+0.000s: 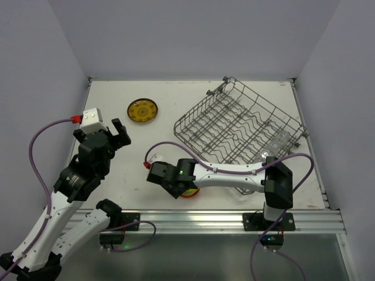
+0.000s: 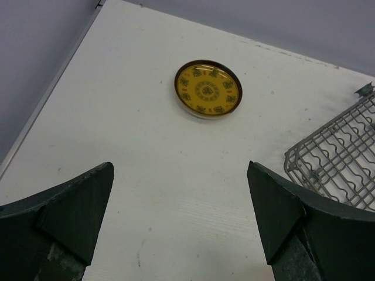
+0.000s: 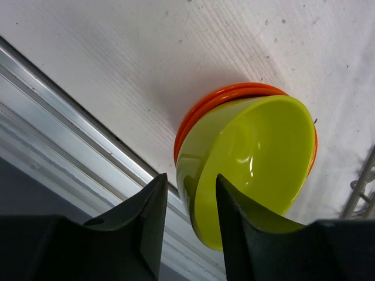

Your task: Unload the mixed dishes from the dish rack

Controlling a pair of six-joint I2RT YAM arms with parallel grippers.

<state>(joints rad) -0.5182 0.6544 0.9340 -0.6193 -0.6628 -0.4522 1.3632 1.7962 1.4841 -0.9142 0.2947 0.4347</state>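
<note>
The yellow-green bowl (image 3: 258, 152) sits nested in two stacked orange bowls (image 3: 222, 96) near the table's front edge; an orange rim shows under my right arm (image 1: 190, 193). My right gripper (image 3: 190, 193) straddles the yellow-green bowl's rim, one finger inside and one outside, with a thin gap on the outer side. The brown-and-yellow plate (image 1: 143, 111) lies flat at the back left and shows in the left wrist view (image 2: 208, 89). My left gripper (image 2: 181, 205) is open and empty above bare table near the plate. The dish rack (image 1: 246, 126) holds clear glasses (image 1: 280, 140) at its right end. The beige plates are out of view.
The aluminium rail (image 3: 76, 134) runs along the front table edge right beside the bowl stack. The rack's corner shows in the left wrist view (image 2: 345, 158). Purple cables loop off both arms. Grey walls enclose the table on three sides.
</note>
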